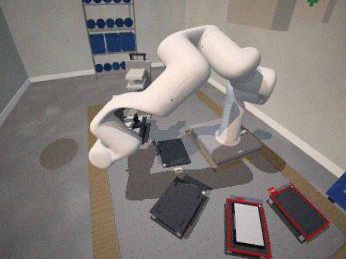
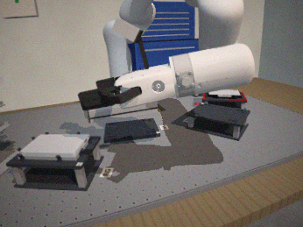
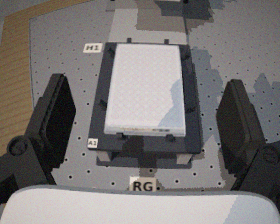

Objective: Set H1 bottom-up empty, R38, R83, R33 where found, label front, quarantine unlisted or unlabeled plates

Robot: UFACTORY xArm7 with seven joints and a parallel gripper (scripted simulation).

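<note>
plate (image 3: 146, 90) on regrip nest (image 3: 196, 136) | RG label (image 3: 143, 186) before nest | pincer (image 3: 149, 136) above

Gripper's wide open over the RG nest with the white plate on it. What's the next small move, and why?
Probably ease forward and down until the open gripper straddles the white rectangular plate. Both fingers stand wider than the plate's sides, but short of it, and nothing is held.
</note>
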